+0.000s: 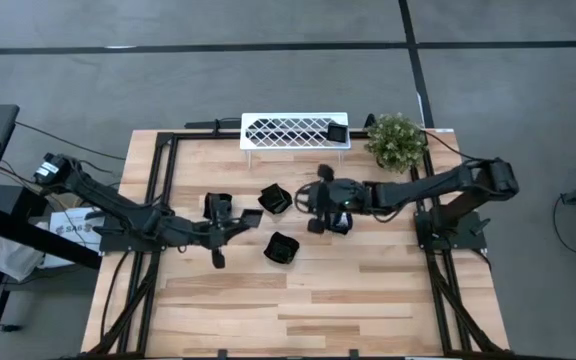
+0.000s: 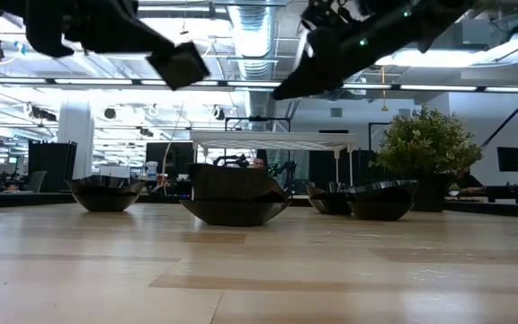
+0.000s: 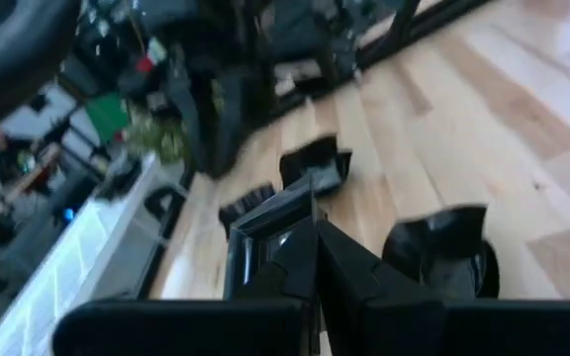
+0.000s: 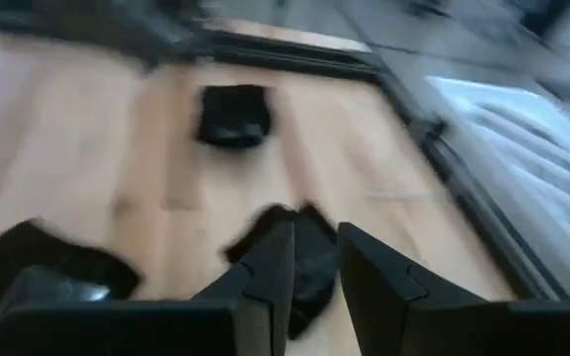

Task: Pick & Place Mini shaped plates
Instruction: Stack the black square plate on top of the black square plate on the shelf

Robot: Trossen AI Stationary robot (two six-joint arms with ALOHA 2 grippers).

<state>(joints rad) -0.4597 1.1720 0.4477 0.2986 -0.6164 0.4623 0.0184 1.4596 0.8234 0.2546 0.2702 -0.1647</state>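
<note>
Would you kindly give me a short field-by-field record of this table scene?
Left hand: shut on a held plate, lifted clear of the table
Right hand: raised over the table's middle
Loose plates: several lying on the wood
White rack: at the far edge, with a racked plate on one end
Plant: beside the rack

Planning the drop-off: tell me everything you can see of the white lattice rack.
The white lattice rack is a long, low shelf with a diamond-mesh top, seemingly painted metal. It stands level on thin legs at the far edge of the table. One small black plate sits on its right end. A potted plant stands just to its right.
</note>
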